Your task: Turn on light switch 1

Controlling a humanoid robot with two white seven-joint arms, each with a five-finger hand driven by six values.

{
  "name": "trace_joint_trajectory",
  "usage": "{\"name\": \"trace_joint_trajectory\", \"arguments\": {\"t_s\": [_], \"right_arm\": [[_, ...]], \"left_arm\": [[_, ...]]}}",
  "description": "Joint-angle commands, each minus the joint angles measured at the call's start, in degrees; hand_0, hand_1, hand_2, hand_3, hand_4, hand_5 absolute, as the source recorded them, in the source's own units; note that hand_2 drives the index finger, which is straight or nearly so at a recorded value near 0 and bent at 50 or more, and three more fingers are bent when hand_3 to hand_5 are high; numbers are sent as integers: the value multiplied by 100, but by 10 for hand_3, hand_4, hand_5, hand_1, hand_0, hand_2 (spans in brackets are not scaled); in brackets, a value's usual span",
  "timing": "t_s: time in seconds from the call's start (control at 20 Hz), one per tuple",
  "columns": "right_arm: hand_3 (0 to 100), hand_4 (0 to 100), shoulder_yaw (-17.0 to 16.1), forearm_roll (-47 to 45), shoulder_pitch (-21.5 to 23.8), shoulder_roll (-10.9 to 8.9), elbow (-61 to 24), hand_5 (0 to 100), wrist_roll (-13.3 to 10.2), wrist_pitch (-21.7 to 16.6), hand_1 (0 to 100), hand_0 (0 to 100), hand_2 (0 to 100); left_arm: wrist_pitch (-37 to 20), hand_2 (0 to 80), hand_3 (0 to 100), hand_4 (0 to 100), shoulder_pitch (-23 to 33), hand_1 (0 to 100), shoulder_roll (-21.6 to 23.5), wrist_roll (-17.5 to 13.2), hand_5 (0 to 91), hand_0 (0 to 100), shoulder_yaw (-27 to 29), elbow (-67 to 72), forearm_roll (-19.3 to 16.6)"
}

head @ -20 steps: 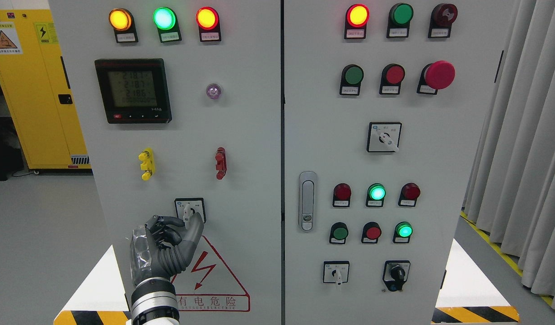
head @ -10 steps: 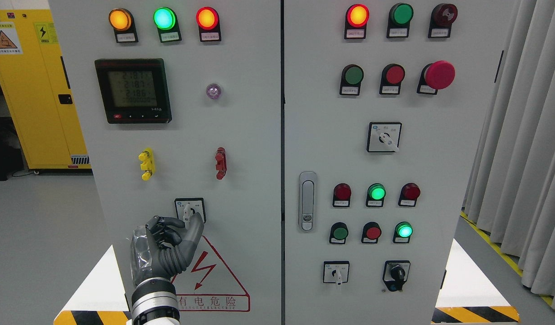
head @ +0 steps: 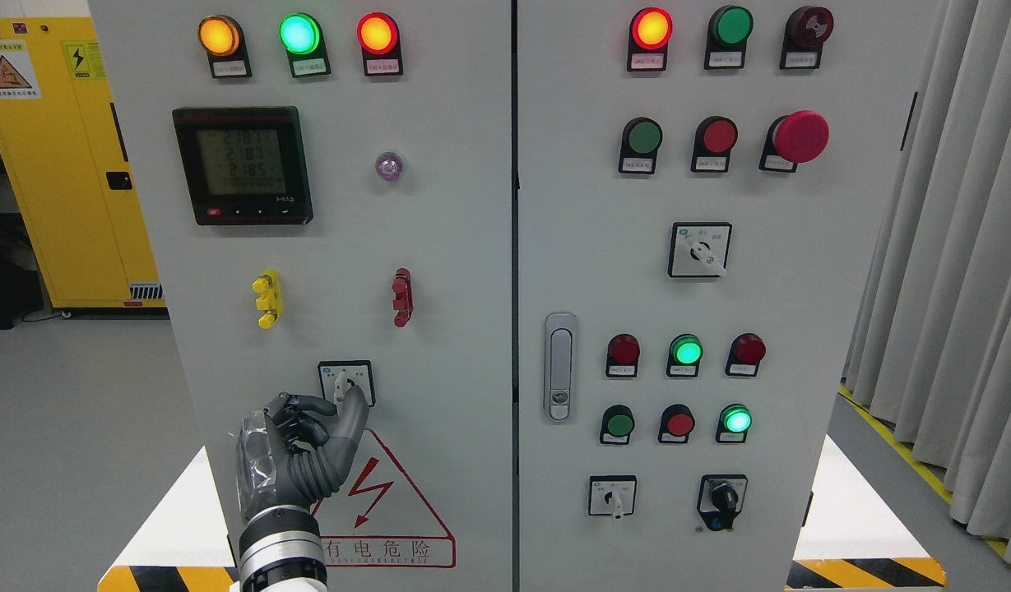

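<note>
A small rotary selector switch (head: 346, 381) with a white handle sits in a black-framed plate low on the left cabinet door (head: 456, 247). My left hand (head: 339, 403) reaches up from the bottom edge to it. The thumb (head: 355, 409) presses the handle's right side and the index finger (head: 314, 403) curls in from the left, so the hand is pinched on the handle's lower end. The other fingers are curled below. The right arm is out of view.
On the left door are three lit lamps (head: 299, 34), a meter display (head: 243, 164), yellow (head: 267, 298) and red (head: 402, 297) terminals and a red hazard triangle (head: 390, 501). The right door (head: 801, 329) carries buttons, lamps, selector switches and a latch (head: 560, 366). A yellow cabinet (head: 61, 164) stands at left, curtains (head: 957, 247) at right.
The thumb has crept slightly up and left against the switch handle, covering more of it. The hand otherwise stays in place.
</note>
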Motion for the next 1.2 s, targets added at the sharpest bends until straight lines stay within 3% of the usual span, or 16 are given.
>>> {"name": "trace_joint_trajectory", "arguments": {"t_s": [0.0, 1.15], "right_arm": [[0, 0, 0, -167, -1, 0, 0, 0, -4, 4, 500, 0, 40], [0, 0, 0, -167, -1, 0, 0, 0, -4, 4, 500, 0, 40]], "left_arm": [[24, 657, 948, 860, -7, 680, 0, -1, 808, 288, -4, 24, -11], [24, 663, 955, 863, -42, 642, 0, -10, 810, 438, -4, 76, 7]]}}
